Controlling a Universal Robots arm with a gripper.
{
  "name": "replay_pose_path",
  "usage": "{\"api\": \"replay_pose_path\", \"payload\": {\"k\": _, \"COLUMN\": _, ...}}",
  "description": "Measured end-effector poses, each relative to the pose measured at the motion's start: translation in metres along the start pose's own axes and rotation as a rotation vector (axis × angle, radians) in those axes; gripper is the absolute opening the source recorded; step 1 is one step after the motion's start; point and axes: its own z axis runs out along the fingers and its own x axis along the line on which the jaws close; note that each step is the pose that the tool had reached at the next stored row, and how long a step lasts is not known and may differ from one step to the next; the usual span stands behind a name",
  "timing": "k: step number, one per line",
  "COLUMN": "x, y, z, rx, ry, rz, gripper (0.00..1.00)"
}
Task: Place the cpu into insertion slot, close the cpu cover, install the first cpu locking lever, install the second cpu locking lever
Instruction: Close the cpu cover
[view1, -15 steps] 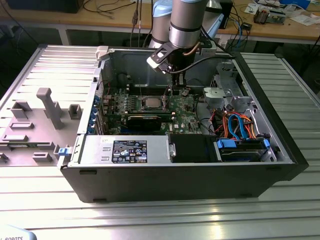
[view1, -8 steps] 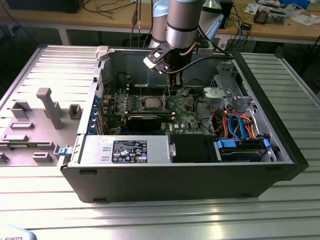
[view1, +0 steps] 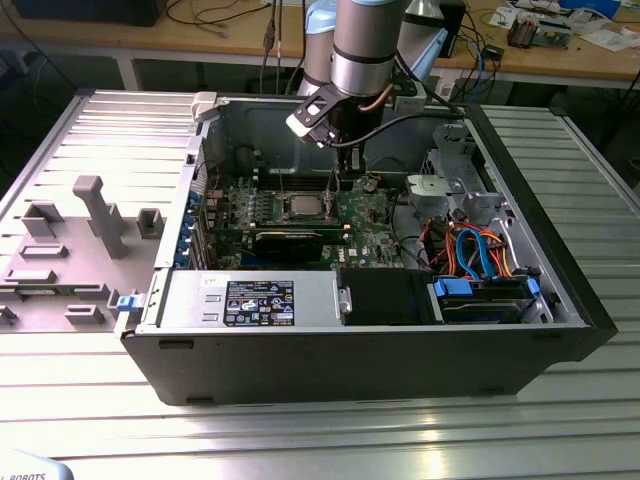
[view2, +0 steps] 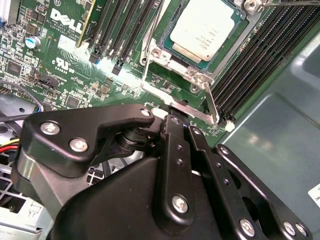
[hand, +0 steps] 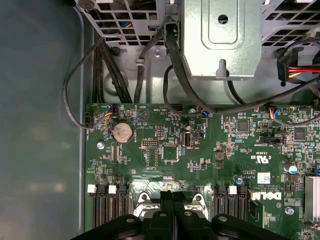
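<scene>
The cpu, a pale silver square chip, lies flat in the insertion slot on the green board; in the exterior view the cpu sits mid-board. The cpu cover stands open as a silvery frame beside the chip. Thin silvery locking levers stand up at the socket. My gripper hangs at the edge of the open cover, black fingers pressed together with nothing seen between them. The exterior view has the gripper to the right of the chip. In the first wrist view the gripper hovers over the socket's edge.
Long black memory slots flank the socket on both sides. Black cables and a grey metal drive cage stand beyond the board. The case wall is close by. A grey tray of fixtures lies outside the case.
</scene>
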Motion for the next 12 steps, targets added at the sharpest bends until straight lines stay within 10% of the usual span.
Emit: {"api": "replay_pose_path", "payload": {"k": 12, "x": -0.0001, "y": -0.003, "z": 0.0004, "rx": 0.0, "ry": 0.0, "rz": 0.0, "gripper": 0.11}}
